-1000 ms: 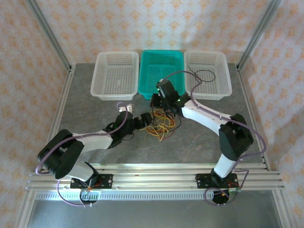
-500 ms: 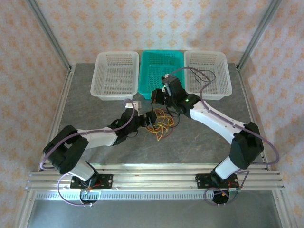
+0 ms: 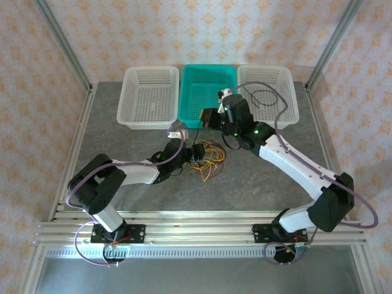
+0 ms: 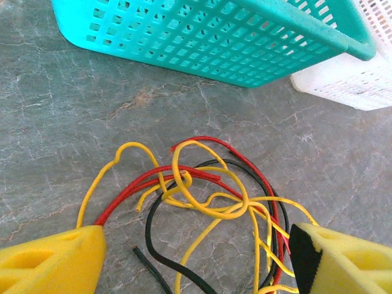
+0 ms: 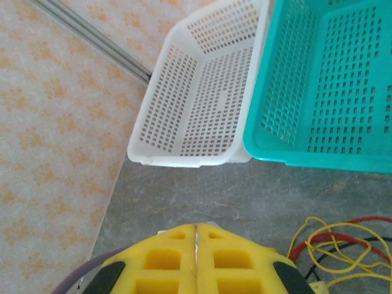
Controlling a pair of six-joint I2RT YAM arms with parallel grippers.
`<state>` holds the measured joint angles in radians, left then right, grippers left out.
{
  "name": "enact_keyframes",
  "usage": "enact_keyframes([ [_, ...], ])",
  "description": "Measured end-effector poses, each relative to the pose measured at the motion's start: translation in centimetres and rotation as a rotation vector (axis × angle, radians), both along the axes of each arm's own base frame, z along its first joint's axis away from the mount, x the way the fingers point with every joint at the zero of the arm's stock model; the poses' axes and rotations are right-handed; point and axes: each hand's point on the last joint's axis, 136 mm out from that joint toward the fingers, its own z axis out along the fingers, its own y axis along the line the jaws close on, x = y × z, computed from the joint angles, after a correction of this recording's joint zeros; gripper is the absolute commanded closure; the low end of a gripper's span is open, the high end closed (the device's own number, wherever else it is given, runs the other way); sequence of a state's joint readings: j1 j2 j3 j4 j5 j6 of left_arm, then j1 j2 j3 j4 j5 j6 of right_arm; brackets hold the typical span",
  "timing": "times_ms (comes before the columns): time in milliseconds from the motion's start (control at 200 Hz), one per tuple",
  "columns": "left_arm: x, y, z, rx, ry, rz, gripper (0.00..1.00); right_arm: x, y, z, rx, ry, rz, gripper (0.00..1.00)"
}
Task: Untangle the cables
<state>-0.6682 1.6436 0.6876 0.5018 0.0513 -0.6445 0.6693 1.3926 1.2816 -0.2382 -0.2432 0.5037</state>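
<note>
Presently, cables (image 4: 208,202): red, yellow, black tangle lying just in front of teal basket (image 4: 245,49)
Left gripper (image 4: 196,257): jaws apart, straddling the tangle
Right gripper (image 5: 196,236): closed tight, holding nothing, near basket's front rim

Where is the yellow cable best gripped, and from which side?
Grip the yellow cable at its outlying arch, which lies alone on the table, apart from the red cable and black cable. Probably come from straight above, left fingers straddling the strand; nearer the knot they would pinch several.
</note>
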Motion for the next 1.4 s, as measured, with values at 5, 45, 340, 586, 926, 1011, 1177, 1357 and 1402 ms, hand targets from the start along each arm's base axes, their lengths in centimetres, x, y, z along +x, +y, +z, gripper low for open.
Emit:
enact_keyframes([
  [5,0.0,0.0,0.0,0.001,0.000,0.001,0.20,0.0,-0.1,0.1,0.000,-0.003,-0.001,1.00],
  [45,0.0,0.1,-0.2,0.005,0.002,0.004,0.20,-0.1,-0.4,0.8,0.005,-0.019,-0.005,1.00],
  [340,-0.2,0.3,-2.7,0.053,0.046,0.001,0.20,-1.0,-2.7,5.1,0.025,-0.128,-0.032,1.00],
  [586,-0.4,0.5,-3.0,0.057,0.052,0.002,0.20,-0.7,-5.3,8.5,0.012,-0.205,-0.102,1.00],
  [926,-0.9,0.9,-3.9,0.069,0.072,0.003,0.20,-1.2,-8.2,14.1,0.026,-0.331,-0.173,1.00],
  [1011,-1.0,0.9,-4.1,0.071,0.075,0.003,0.20,-1.3,-8.6,15.3,0.022,-0.359,-0.188,1.00],
  [1177,-1.3,1.2,-4.7,0.070,0.089,0.009,0.19,-2.0,-9.6,17.9,0.029,-0.416,-0.211,1.00],
  [1357,-1.2,1.1,-4.6,0.060,0.086,0.013,0.19,-2.8,-10.6,21.0,0.052,-0.483,-0.236,1.00],
  [1402,-1.2,1.1,-4.5,0.058,0.084,0.013,0.19,-2.9,-10.8,21.6,0.058,-0.497,-0.242,1.00],
])
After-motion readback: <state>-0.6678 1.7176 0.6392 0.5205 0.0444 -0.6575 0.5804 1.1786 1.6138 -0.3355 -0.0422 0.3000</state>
